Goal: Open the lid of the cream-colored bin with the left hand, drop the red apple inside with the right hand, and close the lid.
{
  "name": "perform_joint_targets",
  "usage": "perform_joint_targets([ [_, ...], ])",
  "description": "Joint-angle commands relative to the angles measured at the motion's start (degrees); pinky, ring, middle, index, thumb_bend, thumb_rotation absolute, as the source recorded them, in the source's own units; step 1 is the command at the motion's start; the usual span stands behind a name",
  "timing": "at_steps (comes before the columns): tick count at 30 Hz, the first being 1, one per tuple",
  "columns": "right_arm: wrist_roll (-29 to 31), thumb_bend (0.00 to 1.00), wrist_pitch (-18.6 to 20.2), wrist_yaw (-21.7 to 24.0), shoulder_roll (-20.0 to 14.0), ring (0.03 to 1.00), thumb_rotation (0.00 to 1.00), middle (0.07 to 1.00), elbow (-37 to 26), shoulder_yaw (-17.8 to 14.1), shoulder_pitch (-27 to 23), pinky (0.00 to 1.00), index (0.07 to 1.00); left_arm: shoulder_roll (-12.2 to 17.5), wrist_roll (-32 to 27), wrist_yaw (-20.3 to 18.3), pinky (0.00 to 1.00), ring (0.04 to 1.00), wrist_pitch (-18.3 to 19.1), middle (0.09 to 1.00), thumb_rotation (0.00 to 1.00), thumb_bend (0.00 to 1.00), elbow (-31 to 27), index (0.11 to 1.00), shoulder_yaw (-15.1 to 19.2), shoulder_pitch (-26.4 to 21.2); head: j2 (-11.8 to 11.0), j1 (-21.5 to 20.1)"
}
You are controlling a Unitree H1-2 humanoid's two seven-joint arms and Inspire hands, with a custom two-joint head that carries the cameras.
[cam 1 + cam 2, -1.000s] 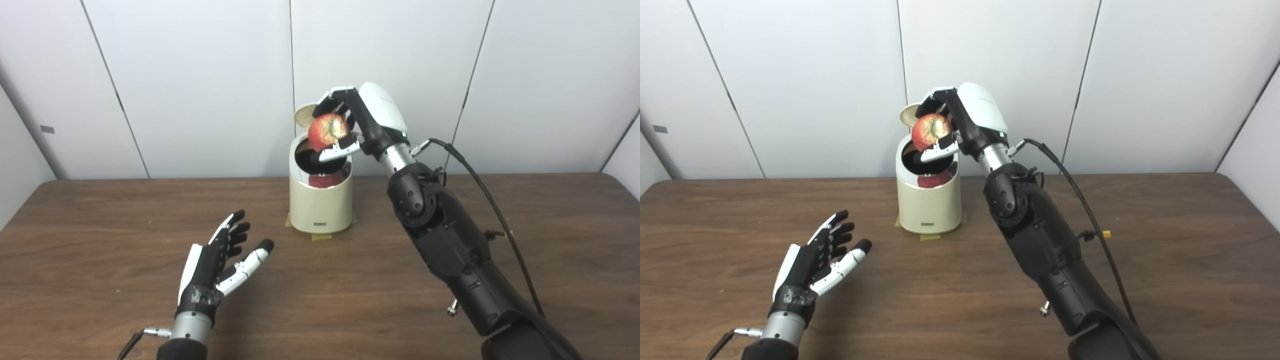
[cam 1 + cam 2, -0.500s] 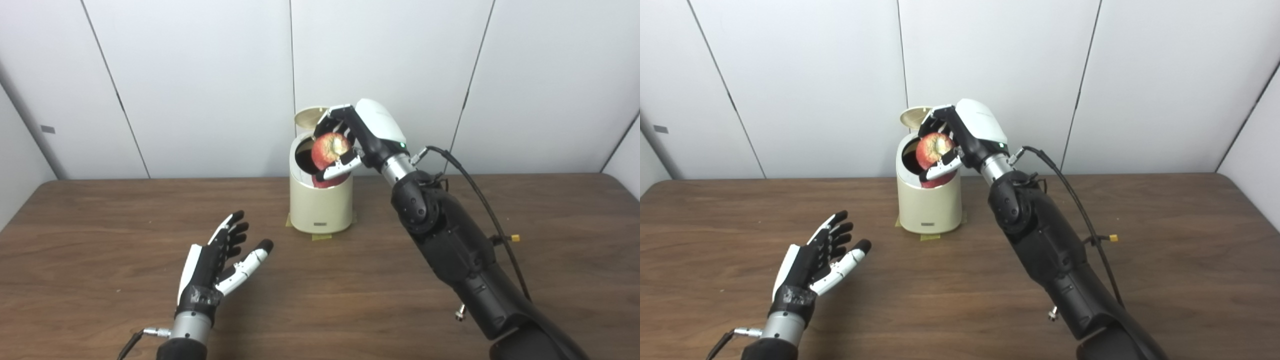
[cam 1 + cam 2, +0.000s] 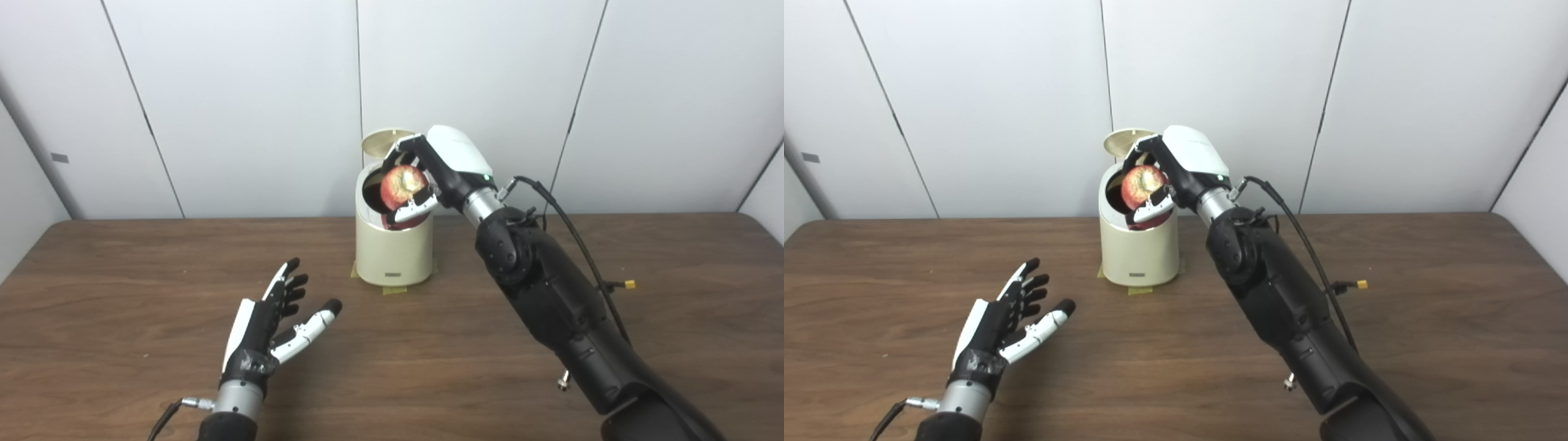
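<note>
Cream bin (image 3: 393, 257) stands upright on the brown table (image 3: 122, 343), near the back edge by the white wall panels (image 3: 245, 92). Bin's long axis is vertical and its mouth faces up. Lid (image 3: 383, 139) is flipped up at the back, its inner face toward the camera. Bits of yellowish tape (image 3: 394, 290) show at the bin's base. There's a small dark label or slot (image 3: 392, 275) low on the bin front, too small to read. No other writing visible.

Right hand (image 3: 436, 168) is at the bin mouth, fingers (image 3: 411, 211) and thumb clamped around the red apple (image 3: 401, 187). The apple sits right at the rim, partly above it, not released. Its pale yellowish end, stem or blossom, can't tell which, faces the camera and slightly up, so its core axis runs roughly toward the viewer, tilted. A red patch under the apple on the inner bin wall looks like a reflection, can't be sure. A black cable (image 3: 576, 233) runs from the right wrist down along the forearm, with a small yellow connector (image 3: 629, 284) sticking out to the side.

Left hand (image 3: 998, 331) is low over the table, well apart from the bin, front left. Palm is turned inward, fingers apart and extended, holding nothing. It doesn't touch the table.
</note>
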Motion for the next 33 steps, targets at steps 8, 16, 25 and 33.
perform_joint_targets([
  [8,-1.06,0.91,-0.16,-0.05,-0.9,0.754,0.12,0.789,-1.19,-0.25,-4.03,0.64,0.782,0.53,0.62,0.13,0.86,0.886,-2.1,0.909,0.43,0.72,-1.16,0.975,-0.59,-2.17,0.02,0.07],
  [16,-1.84,0.92,-0.3,0.64,-1.4,0.757,0.13,0.777,-2.02,0.04,-3.74,0.67,0.763,0.66,0.53,-0.57,0.87,0.895,-1.28,0.911,0.42,0.71,-1.57,0.98,-0.81,-2.11,0.55,-0.54],
  [25,4.14,0.59,-2.66,-1.7,-0.1,0.485,0.01,0.517,-4.9,-5.04,-1.43,0.44,0.533,0.37,0.44,-0.55,0.87,0.894,-1.45,0.917,0.42,0.71,-1.26,0.973,-1.12,-2.15,0.96,-0.66],
  [33,6.48,0.5,-4.08,-4.49,0.47,0.409,0.0,0.496,-10.11,-7.53,1.54,0.34,0.493,1.54,0.5,-1.33,0.87,0.895,-0.91,0.915,0.42,0.71,-0.76,0.962,-1.23,-2.81,0.93,-0.91],
])
